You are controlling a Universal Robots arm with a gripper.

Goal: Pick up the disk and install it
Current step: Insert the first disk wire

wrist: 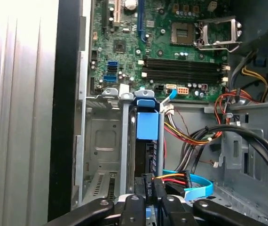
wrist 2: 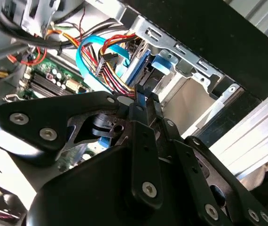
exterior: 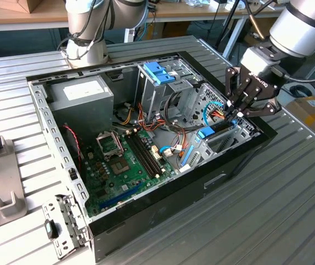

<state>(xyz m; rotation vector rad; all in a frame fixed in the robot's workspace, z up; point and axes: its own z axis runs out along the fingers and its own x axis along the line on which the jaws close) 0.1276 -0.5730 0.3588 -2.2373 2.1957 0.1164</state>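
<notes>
The gripper (exterior: 239,109) is clenched on the disk (wrist: 145,141), which stands edge-on in the case's drive bay (wrist: 101,141) (blue frame showing). No label is readable.

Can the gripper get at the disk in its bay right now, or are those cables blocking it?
Probably yes. The gripper is already down at the disk, which stands on edge in the drive bay. The cable bundle runs beside it, close to the fingers, but not across the disk's top edge.

Green motherboard (exterior: 125,165); light-blue disk (wrist: 146,123) frame; black gripper (exterior: 238,108).
</notes>
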